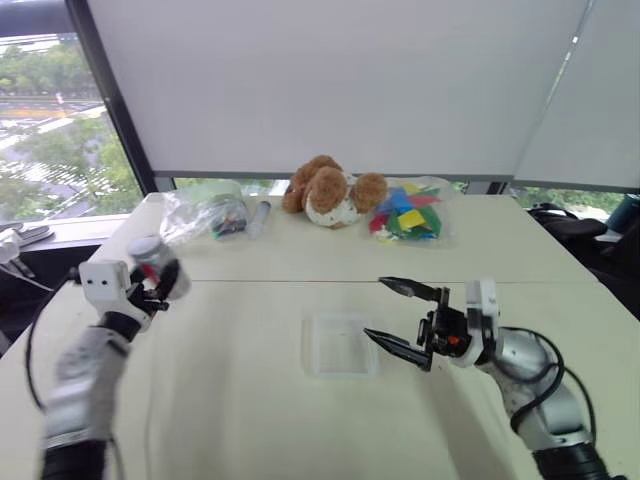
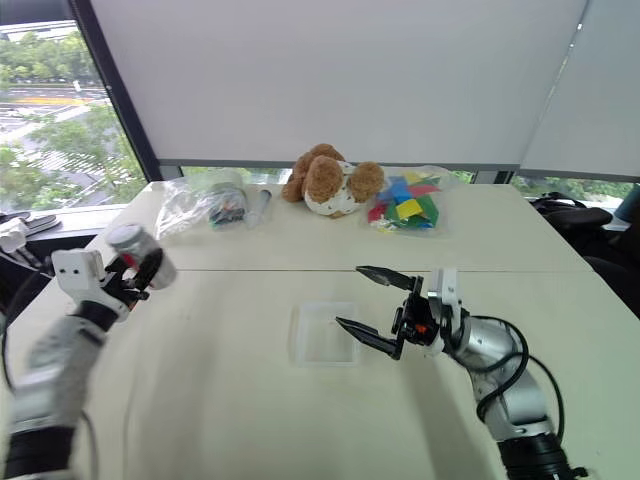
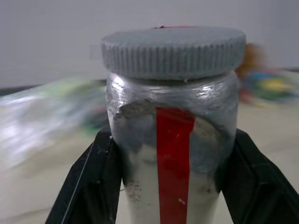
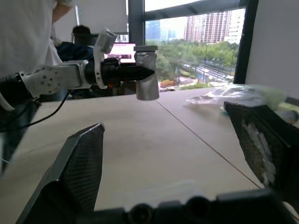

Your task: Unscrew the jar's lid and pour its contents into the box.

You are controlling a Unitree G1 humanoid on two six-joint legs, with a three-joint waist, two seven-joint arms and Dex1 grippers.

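Note:
My left gripper is shut on the jar, a silver-grey cylinder with a red stripe, held above the table's left side. Its ribbed grey lid sits on top, and black fingers clamp both flanks of the jar. The contents are hidden inside the jar. The box, a shallow clear tray, lies on the table's middle. My right gripper hovers open just right of the box, pointing left toward the jar, with nothing between its fingers.
At the table's back lie a clear bag, a clear tube, a brown teddy bear and a bag of coloured pieces. A person stands behind the left arm in the right wrist view.

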